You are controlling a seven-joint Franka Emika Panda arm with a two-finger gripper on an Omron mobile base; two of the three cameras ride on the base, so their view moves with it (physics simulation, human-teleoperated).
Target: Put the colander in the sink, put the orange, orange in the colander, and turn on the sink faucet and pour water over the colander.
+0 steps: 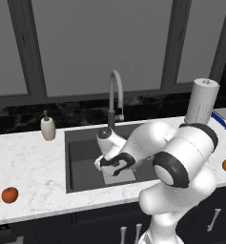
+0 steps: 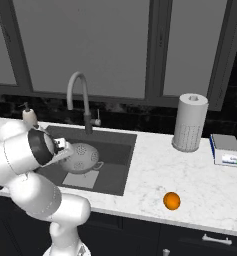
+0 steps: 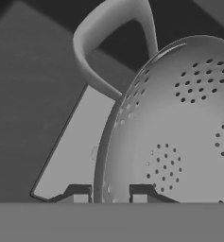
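Straddling the rim of the colander (image 3: 179,127), the end effector (image 3: 109,194) has one finger tip outside the wall and one inside, with the metal edge running down between them; whether the tips press the rim or stand just off it cannot be told, since the grey band cuts them off low. The colander is tilted in the sink (image 2: 117,145), over the lighter square patch on its floor, one loop handle (image 3: 104,47) arching up in the hand view. From the right base view the bowl (image 2: 81,157) is partly covered by the arm's wrist; from the left base view the arm hides it almost wholly, and the end effector (image 1: 115,164) is a mostly white shape low in the basin (image 1: 78,157).

No writing can be read anywhere. A blue-and-white box (image 2: 226,150) at the far right of the tabletop (image 2: 200,175) has a small panel on its front, too blurred to make out; in the left base view it (image 1: 225,116) is cut off by the edge.

The faucet (image 2: 79,97) arches over the back of the sink. A darker orange (image 1: 9,195) lies on the tabletop well left of the sink; the brighter orange (image 2: 172,200) lies to the right of it, near the front edge. A soap bottle (image 1: 48,127) stands at the sink's back left corner, and a paper towel roll (image 2: 190,122) stands upright to the right.
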